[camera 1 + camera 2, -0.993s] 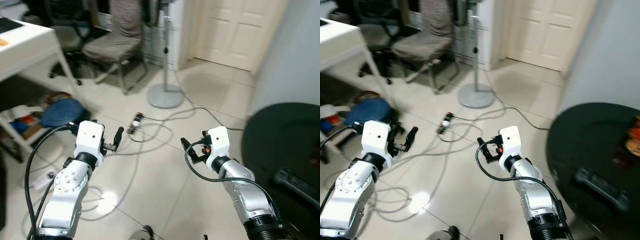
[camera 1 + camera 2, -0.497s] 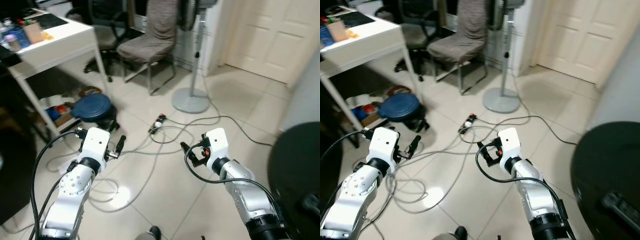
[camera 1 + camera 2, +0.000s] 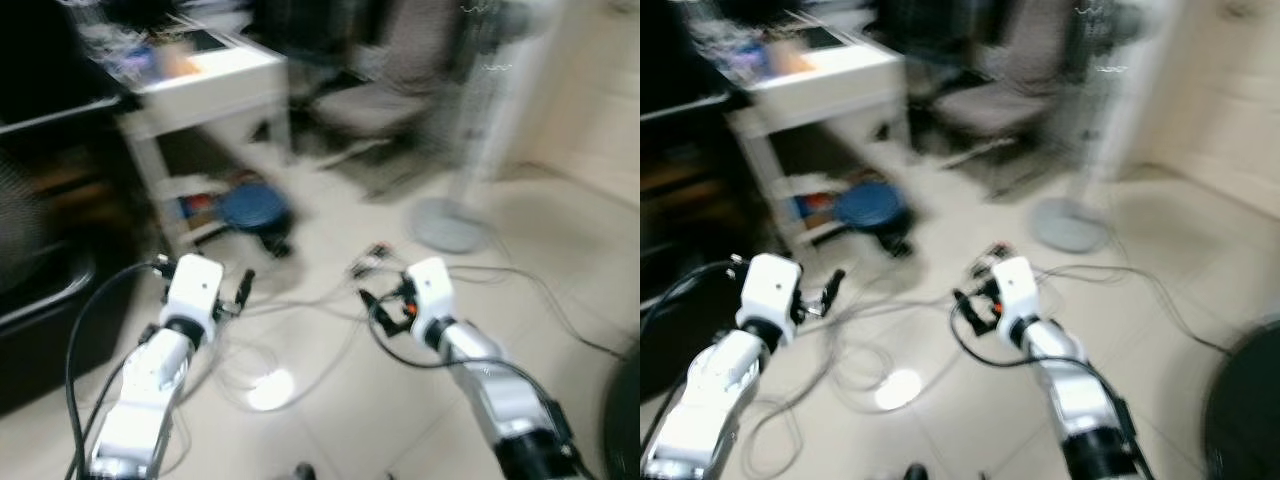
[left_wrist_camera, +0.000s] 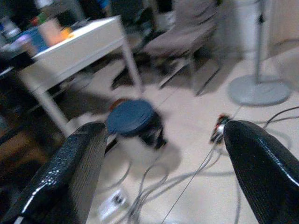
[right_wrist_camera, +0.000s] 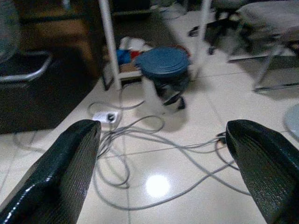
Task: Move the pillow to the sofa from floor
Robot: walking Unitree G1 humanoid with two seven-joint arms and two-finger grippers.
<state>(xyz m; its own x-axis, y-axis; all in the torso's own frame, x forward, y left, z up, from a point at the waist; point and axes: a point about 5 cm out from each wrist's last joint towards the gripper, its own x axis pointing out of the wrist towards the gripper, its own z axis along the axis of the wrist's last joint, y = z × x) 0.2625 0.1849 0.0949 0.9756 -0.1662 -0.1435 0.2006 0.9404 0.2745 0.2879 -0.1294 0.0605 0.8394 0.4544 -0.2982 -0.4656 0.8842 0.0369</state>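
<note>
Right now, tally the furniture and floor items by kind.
White table: 1
Chair: 2
Blue round stool: 1
Fan stand base: 1
White power strip: 1
Total: 6

Heavy motion blur smears both eye views, worst along the top. A bright glare spot sits on the glossy pale tile floor (image 3: 330, 400), lower centre; left edge dark.

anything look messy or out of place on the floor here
Yes: loose cables sprawl in loops across the tiled floor, with a power strip lying among them, near the blue stool. It looks like a tripping hazard.
</note>
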